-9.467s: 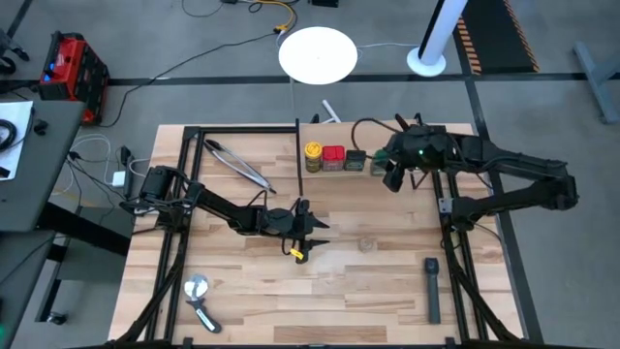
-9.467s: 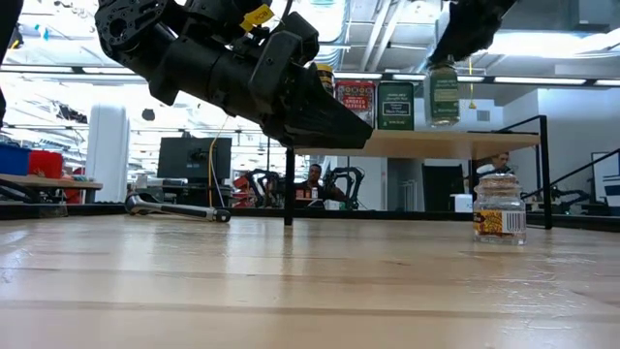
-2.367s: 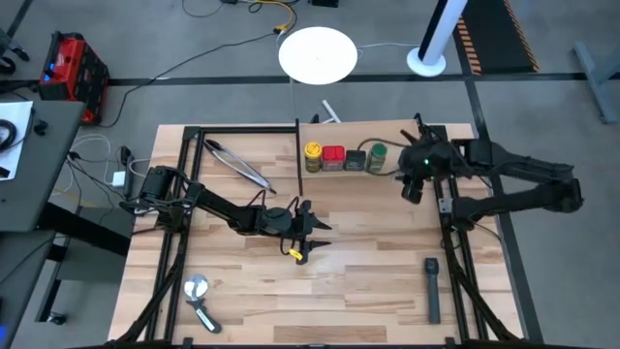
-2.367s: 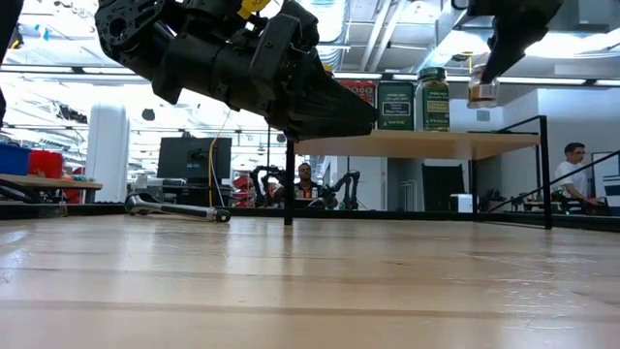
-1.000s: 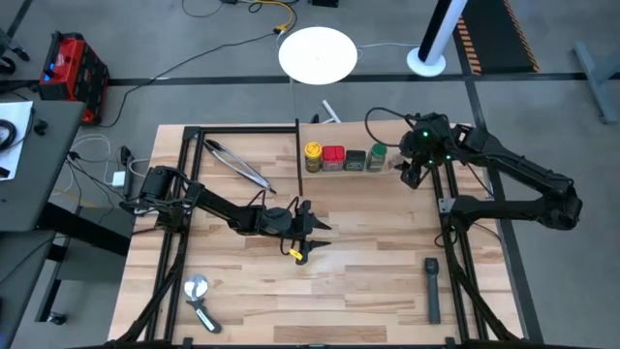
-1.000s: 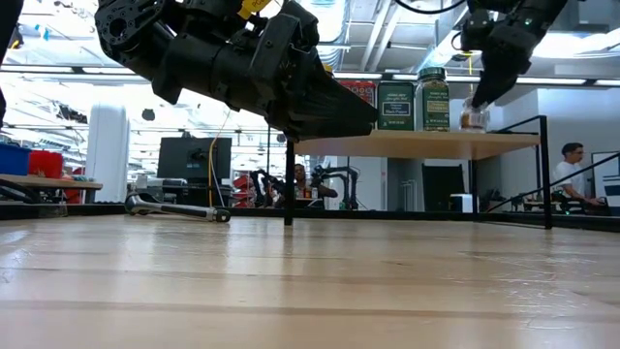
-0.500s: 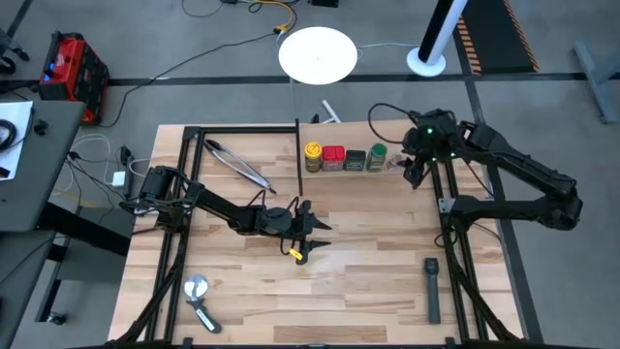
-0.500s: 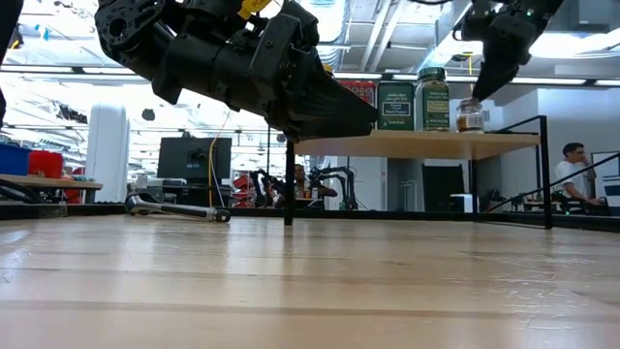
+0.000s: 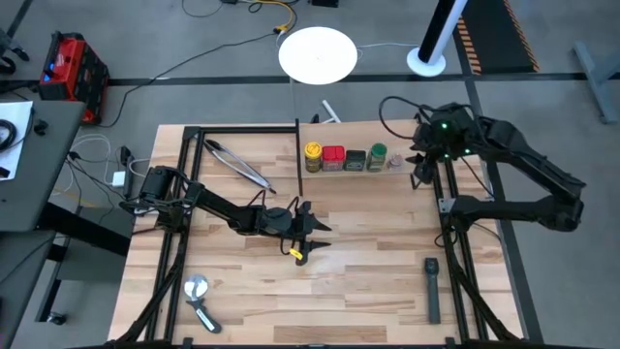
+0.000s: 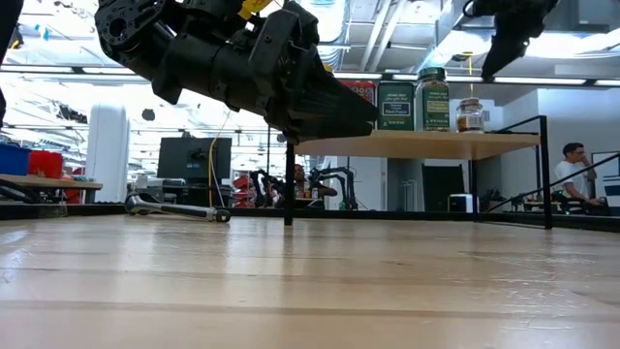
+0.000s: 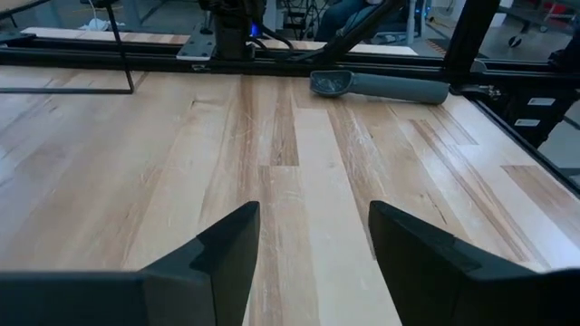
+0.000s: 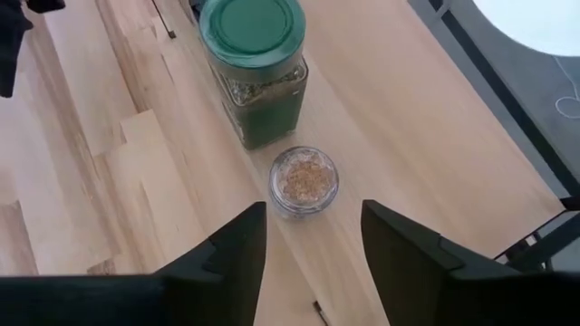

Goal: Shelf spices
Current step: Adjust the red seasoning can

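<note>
Five spices stand in a row along the front edge of the shelf (image 9: 387, 145), which sits raised over the far right part of the surface (image 9: 368, 281). From the shelf's left end the row runs: yellow round jar (image 9: 313, 155), red square tin (image 9: 333, 157), dark grey square tin (image 9: 356, 160), green-lidded jar (image 9: 377, 156), and the small clear-tan jar (image 9: 394, 162) at the right end. In the right wrist view the small clear-tan jar stands upright just beside the green-lidded jar without touching it, its tan contents showing from above.

The right gripper (image 9: 419, 174) hangs above the shelf, just to the right of the small clear-tan jar and clear of it; its jaws are apart and hold nothing. In the low view it shows high over the shelf's right end.

The left gripper (image 9: 312, 233) hovers over the middle of the surface with its jaws apart and nothing between them.

Metal tongs (image 9: 238, 164) lie near the far left corner, a long black bar-shaped tool (image 9: 432, 288) near the right edge, and a pizza cutter (image 9: 200, 300) near the near-left corner.
</note>
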`<action>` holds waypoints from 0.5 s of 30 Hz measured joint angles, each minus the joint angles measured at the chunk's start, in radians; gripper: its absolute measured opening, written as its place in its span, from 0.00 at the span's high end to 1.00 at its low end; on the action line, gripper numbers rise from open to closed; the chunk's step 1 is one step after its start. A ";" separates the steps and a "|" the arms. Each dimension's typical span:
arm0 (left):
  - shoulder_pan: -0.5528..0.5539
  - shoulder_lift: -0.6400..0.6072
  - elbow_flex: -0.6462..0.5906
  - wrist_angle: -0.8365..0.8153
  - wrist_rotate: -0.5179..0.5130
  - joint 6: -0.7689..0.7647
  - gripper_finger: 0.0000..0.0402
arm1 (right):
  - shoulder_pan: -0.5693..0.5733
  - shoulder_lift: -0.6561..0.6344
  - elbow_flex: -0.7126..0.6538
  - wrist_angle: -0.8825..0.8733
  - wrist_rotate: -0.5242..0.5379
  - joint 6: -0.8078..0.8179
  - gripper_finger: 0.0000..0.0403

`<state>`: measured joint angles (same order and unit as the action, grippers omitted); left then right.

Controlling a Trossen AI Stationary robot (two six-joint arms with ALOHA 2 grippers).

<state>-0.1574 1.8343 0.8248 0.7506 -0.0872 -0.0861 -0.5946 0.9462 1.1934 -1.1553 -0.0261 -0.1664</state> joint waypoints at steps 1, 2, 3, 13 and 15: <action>0.000 0.000 0.000 0.000 0.000 -0.004 0.50 | 0.002 -0.006 0.000 0.001 0.000 0.000 0.56; 0.000 0.000 0.000 0.001 0.000 -0.005 0.50 | 0.008 -0.011 0.000 0.001 0.000 -0.001 0.56; 0.000 0.000 0.000 0.002 0.002 -0.005 0.50 | 0.014 -0.017 0.000 0.003 0.000 -0.004 0.57; 0.000 0.000 0.016 0.024 0.069 -0.052 0.50 | 0.135 -0.017 0.000 0.168 0.007 -0.014 0.75; 0.000 0.000 0.031 0.027 0.086 -0.057 0.50 | 0.162 0.003 0.000 0.214 0.008 -0.024 0.81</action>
<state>-0.1577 1.8343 0.8559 0.7773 -0.0016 -0.1436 -0.4330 0.9489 1.1938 -0.9415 -0.0185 -0.1905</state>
